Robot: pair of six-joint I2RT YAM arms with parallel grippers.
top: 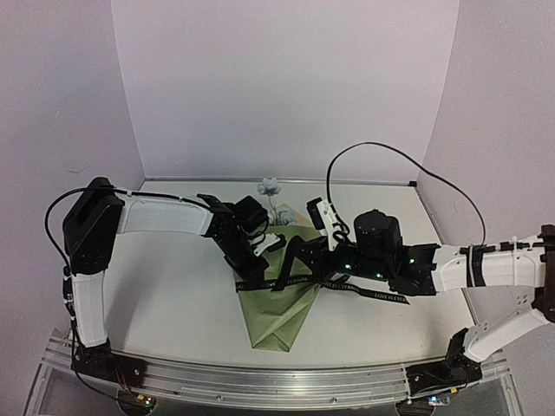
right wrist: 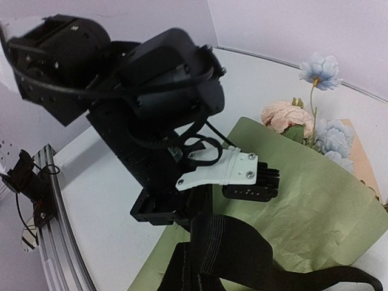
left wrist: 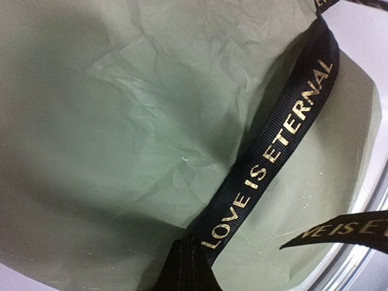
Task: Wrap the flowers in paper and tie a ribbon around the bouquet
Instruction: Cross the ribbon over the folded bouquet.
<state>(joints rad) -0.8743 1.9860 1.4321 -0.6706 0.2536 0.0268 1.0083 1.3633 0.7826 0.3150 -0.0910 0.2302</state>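
Observation:
The bouquet lies mid-table, an olive-green paper (top: 279,314) cone with its tip toward the arms and the flowers (top: 270,187) poking out at the far end. The black ribbon (top: 368,291) with gold lettering crosses the cone. My left gripper (top: 262,260) is shut on the ribbon (left wrist: 273,145), which runs up and to the right from its closed tips (left wrist: 188,270) over the paper (left wrist: 121,121). My right gripper (top: 300,258) is also shut on the ribbon (right wrist: 242,248), a wide loop of which hides its fingers. Blue and pink flowers (right wrist: 290,117) show above the paper (right wrist: 303,206).
A loose ribbon end (left wrist: 345,227) lies at the cone's edge. The left arm's wrist (right wrist: 151,97) hangs close in front of my right gripper. An aluminium rail (top: 260,381) runs along the near edge. A black cable (top: 408,160) arcs over the right arm. Pale walls close three sides.

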